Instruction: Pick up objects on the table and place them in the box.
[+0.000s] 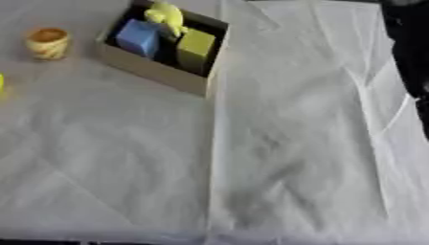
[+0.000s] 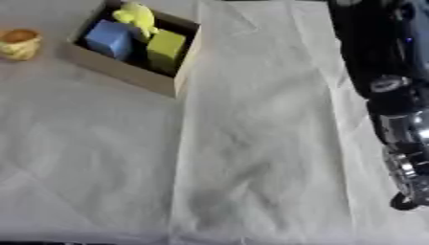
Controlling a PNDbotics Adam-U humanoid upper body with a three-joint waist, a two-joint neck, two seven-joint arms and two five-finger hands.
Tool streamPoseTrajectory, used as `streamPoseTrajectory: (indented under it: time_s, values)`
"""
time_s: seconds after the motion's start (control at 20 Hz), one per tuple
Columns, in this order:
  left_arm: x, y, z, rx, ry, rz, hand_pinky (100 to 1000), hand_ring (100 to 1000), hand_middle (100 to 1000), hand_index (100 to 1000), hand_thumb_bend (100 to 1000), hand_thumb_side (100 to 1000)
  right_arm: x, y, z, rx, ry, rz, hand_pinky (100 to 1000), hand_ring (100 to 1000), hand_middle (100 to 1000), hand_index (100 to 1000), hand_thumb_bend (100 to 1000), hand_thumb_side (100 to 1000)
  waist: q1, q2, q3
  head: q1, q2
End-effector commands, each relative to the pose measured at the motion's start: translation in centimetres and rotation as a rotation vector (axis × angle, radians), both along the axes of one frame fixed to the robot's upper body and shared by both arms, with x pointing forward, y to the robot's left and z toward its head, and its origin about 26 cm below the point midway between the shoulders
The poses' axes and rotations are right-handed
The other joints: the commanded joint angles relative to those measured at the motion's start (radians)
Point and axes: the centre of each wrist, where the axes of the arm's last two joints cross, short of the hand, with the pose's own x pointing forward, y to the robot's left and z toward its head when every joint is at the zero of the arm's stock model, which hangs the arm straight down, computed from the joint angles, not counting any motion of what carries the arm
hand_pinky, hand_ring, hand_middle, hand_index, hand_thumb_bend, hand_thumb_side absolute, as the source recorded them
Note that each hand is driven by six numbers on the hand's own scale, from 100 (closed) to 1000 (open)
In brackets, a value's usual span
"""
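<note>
While looking down at white cloth [image 1: 293, 143] over table: box [image 1: 151, 69] at 11 o'clock of view, tan cardboard, open top, set askew with near corner toward centre.

Inside box: blue cube [image 1: 138, 37] on left side, olive-yellow block [image 1: 195, 48] just beside it on right, pale yellow rounded object [image 1: 167, 16] at far end, resting on or against both blocks — exact contact cannot tell. Shape of yellow object not made out.

Outside box: small tan cup-shaped object [image 1: 48, 43] with orange-brown top, at 9 o'clock from box, apart from it, upright on cloth. Sliver of yellow [image 1: 2, 82] at left edge of left eye view, at 7 o'clock of the cup, mostly cut off; not identifiable.

Right arm [image 2: 394, 95] along right edge, best seen in right eye view: black upper section from 1 o'clock corner, silver joint segments lower down near 4 o'clock. Well apart from box and from cup. Right hand itself not made out; fingers cannot tell. In left eye view only a dark strip at upper right edge.

Left hand: nowhere in either view.

Cloth creased, with a vertical fold line running from box's near corner down to bottom edge. Soft grey shadow at 6 o'clock on cloth.
</note>
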Motion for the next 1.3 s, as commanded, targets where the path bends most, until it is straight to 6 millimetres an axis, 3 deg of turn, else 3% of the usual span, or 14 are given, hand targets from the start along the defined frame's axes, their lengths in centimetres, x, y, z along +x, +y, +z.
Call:
streamPoseTrajectory:
  time_s: [0.05,0.25,0.5,0.8,1.2,1.3]
  values:
    - [0.4,2.0,1.4,0.155,0.060,0.113,824,894,796,904,163,319,-2.3,-0.7,2.0,0.025,-0.068,0.002,810,832,747,876,100,435,0.024,-0.037,-0.003,0.014,0.004]
    - [1.1,4.0,0.7,0.352,0.203,0.206,852,914,820,928,289,275,-3.5,-0.4,2.4,0.067,-0.032,0.023,809,829,745,875,100,432,0.029,-0.036,-0.005,0.038,0.004]
    - [1.5,5.8,0.9,0.522,0.264,0.236,870,929,836,940,350,254,-4.1,-0.1,2.5,0.124,0.022,0.054,809,826,742,875,100,441,0.030,-0.037,-0.001,0.084,0.004]
    - [2.3,6.2,1.1,0.641,0.297,0.225,874,931,841,939,408,254,-4.0,-0.8,2.3,0.174,0.076,0.097,810,824,740,875,100,452,0.029,-0.040,0.004,0.124,0.004]
    - [3.4,5.9,2.0,0.733,0.371,0.205,896,949,855,939,526,100,-3.7,-1.5,1.9,0.258,0.134,0.167,810,819,736,873,100,457,0.027,-0.044,0.007,0.117,0.004]
    - [3.8,5.8,2.0,0.752,0.395,0.201,900,952,855,925,532,100,-3.6,-1.6,1.8,0.275,0.146,0.181,810,819,735,873,100,458,0.026,-0.046,0.007,0.113,0.004]
